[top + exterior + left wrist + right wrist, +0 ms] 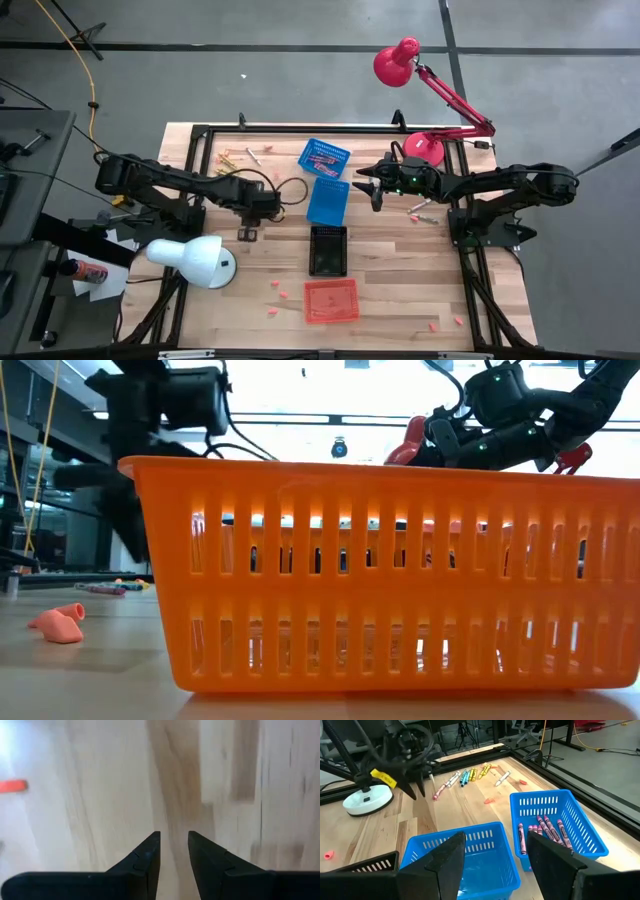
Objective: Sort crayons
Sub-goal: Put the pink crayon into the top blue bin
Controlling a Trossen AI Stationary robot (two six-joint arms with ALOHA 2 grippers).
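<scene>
I am working above a wooden tabletop (400,300) with four baskets in a rough line down its middle: two blue, one black, one orange. My left claw (174,851) hangs low over bare wood, its two dark tips a narrow gap apart with nothing between them. The loose crayons (470,774) lie in a small scatter near the tabletop's far left corner, beyond my left claw and not yet under it; one basket with crayons (324,156) already holds a batch of pink and red sticks. My right claw (495,851) waits with its tips wide apart beside the empty blue basket (328,201), holding nothing.

To do this pick well, I judge I should carry the left claw on to the scatter, choose a crayon lying apart from its neighbours, turn so my tips straddle it across its width, and spread them before lowering. Closing at its middle should keep it from pivoting or rolling away.
</scene>
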